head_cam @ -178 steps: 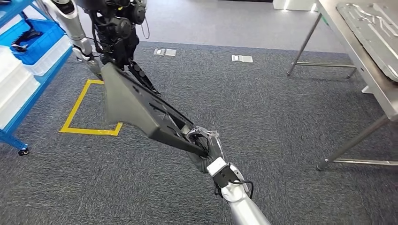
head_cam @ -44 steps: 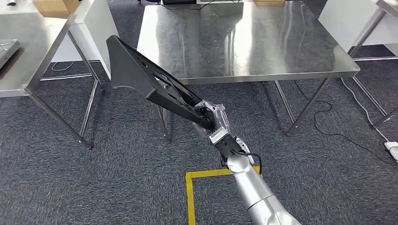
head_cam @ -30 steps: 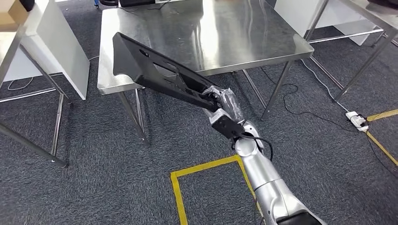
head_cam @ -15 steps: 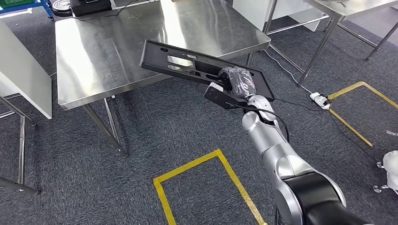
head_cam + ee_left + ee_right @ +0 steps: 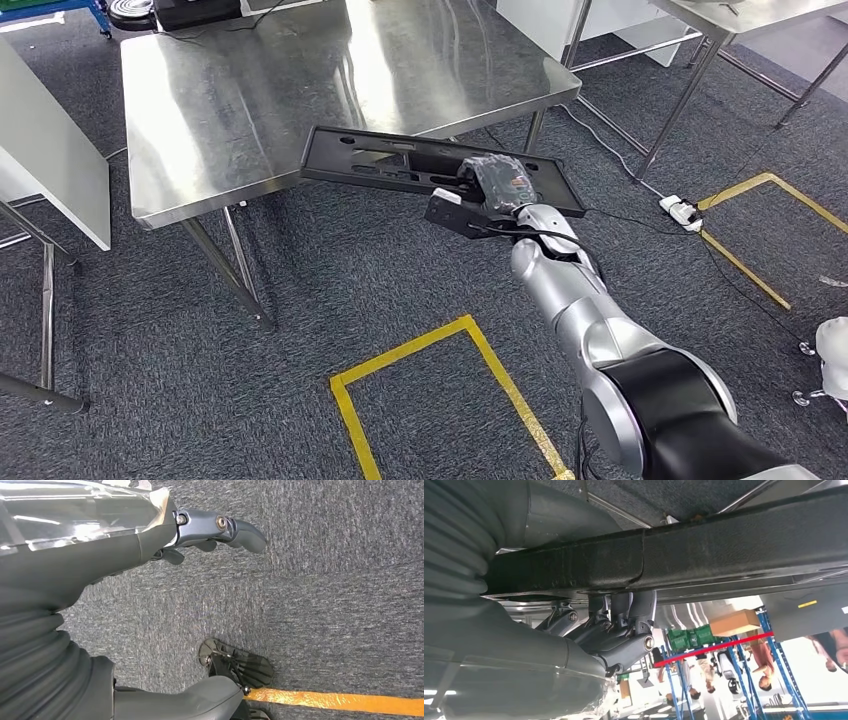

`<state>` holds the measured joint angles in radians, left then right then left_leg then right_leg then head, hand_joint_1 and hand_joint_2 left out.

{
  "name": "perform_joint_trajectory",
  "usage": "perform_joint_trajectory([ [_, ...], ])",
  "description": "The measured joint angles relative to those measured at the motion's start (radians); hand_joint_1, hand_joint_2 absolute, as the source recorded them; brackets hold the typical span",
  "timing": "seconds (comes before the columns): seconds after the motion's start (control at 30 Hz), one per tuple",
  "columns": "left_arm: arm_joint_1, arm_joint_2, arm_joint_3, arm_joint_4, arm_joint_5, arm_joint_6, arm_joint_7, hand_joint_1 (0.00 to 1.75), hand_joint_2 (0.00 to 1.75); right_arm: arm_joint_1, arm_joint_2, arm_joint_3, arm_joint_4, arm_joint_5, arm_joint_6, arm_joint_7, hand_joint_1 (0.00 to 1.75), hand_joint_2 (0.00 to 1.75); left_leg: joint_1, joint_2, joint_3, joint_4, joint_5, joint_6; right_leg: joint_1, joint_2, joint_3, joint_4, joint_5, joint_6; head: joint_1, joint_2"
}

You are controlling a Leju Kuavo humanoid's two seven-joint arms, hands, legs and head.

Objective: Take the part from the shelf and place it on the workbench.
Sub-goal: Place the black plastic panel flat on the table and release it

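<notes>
The part is a long flat black frame with cut-outs. My right hand grips it near its right end and holds it about level in the air. Its left end overlaps the front edge of the steel workbench; the rest hangs over the carpet in front of it. In the right wrist view the dark fingers curl around the part's black bar. My left hand hangs over the carpet, its fingers apart and holding nothing.
A yellow tape square marks the carpet below my right arm, another lies at the right beside a power strip. A white panel stands at the left. Another steel table is at the far right.
The whole view swung from the shelf side to the workbench. The part went from steeply tilted to about level, and in the last half second sank slightly at the table's front edge.
</notes>
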<state>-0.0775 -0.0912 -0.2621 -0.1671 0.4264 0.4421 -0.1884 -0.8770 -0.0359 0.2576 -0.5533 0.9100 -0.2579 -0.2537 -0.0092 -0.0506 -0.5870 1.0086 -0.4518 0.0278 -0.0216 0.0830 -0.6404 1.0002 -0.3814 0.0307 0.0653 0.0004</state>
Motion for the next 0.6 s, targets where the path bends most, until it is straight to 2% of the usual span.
perform_joint_trajectory([
  [0.1,0.000,0.000,0.000,0.000,0.001,0.000,-0.001,0.00,1.75,-0.003,0.005,0.002,0.009,0.001,0.000,0.000,1.75,1.75,-0.001,0.000,-0.001,0.003,-0.001,0.002,-0.004,0.001,-0.001,-0.002,0.001,0.002,0.000,0.000],
  [0.17,-0.001,0.001,0.000,0.000,0.001,0.000,-0.001,0.00,1.75,-0.005,0.007,0.003,0.014,0.002,0.000,-0.001,1.75,1.75,-0.003,0.003,0.000,0.002,-0.001,0.013,-0.008,0.004,0.001,-0.011,0.006,0.012,0.000,0.000],
  [0.2,-0.001,0.001,0.000,0.000,0.002,0.000,-0.001,0.00,1.75,-0.007,0.007,0.003,0.016,0.004,0.000,-0.001,1.75,1.75,0.002,0.007,0.007,-0.010,0.004,0.021,-0.009,0.003,0.001,-0.014,0.008,0.017,0.000,0.000],
  [0.23,-0.002,0.000,0.000,0.000,0.003,0.000,-0.002,0.00,1.75,-0.011,0.007,0.004,0.018,0.006,0.000,-0.001,1.75,1.75,0.006,0.012,0.018,-0.029,0.012,0.030,-0.004,-0.007,-0.003,-0.008,0.005,0.018,0.000,0.000],
  [0.27,-0.003,-0.001,0.000,0.000,0.004,0.000,-0.002,0.00,1.75,-0.015,0.008,0.004,0.020,0.009,0.001,-0.001,1.75,1.75,0.011,0.019,0.030,-0.047,0.020,0.036,0.000,-0.022,-0.014,0.014,-0.006,0.016,0.001,0.000],
  [0.33,-0.004,-0.002,0.000,0.000,0.007,0.000,-0.002,0.00,1.75,-0.026,0.012,0.008,0.026,0.019,0.001,0.003,1.75,1.75,0.016,0.031,0.044,-0.067,0.027,0.042,0.003,-0.056,-0.064,0.118,-0.051,0.008,0.005,0.000],
  [0.4,-0.004,-0.002,0.000,0.000,0.010,0.001,-0.001,0.00,1.75,-0.033,0.016,0.014,0.037,0.042,0.006,0.022,1.75,1.75,0.020,0.042,0.046,-0.066,0.023,0.036,-0.005,-0.069,-0.121,0.233,-0.090,0.013,0.007,0.000],
  [0.43,-0.003,-0.003,0.000,0.000,0.012,0.001,-0.001,0.00,1.75,-0.035,0.016,0.017,0.044,0.058,0.009,0.036,1.75,1.75,0.023,0.046,0.047,-0.064,0.020,0.031,-0.011,-0.072,-0.129,0.248,-0.090,0.021,0.007,0.000],
  [0.47,-0.003,-0.003,0.000,0.000,0.013,0.002,0.000,0.00,1.75,-0.037,0.017,0.019,0.050,0.073,0.015,0.051,1.75,1.75,0.028,0.047,0.047,-0.059,0.015,0.024,-0.018,-0.075,-0.116,0.224,-0.078,0.033,0.007,0.000],
  [0.53,-0.003,-0.003,0.000,0.000,0.014,0.003,0.002,0.00,1.75,-0.048,0.017,0.021,0.061,0.095,0.024,0.074,1.75,1.75,0.038,0.050,0.045,-0.039,-0.002,0.001,-0.029,-0.085,-0.047,0.097,-0.034,0.060,0.007,0.000],
  [0.57,-0.004,-0.002,0.000,0.000,0.014,0.003,0.003,0.00,1.75,-0.057,0.019,0.022,0.065,0.100,0.027,0.078,1.75,1.75,0.040,0.051,0.041,-0.025,-0.014,-0.011,-0.031,-0.086,-0.017,0.044,-0.022,0.065,0.008,0.000],
  [0.6,-0.005,-0.001,0.000,0.001,0.014,0.003,0.004,0.00,1.75,-0.065,0.021,0.023,0.069,0.102,0.029,0.081,1.75,1.75,0.040,0.053,0.036,-0.014,-0.024,-0.020,-0.030,-0.086,0.000,0.017,-0.020,0.061,0.008,0.000],
])
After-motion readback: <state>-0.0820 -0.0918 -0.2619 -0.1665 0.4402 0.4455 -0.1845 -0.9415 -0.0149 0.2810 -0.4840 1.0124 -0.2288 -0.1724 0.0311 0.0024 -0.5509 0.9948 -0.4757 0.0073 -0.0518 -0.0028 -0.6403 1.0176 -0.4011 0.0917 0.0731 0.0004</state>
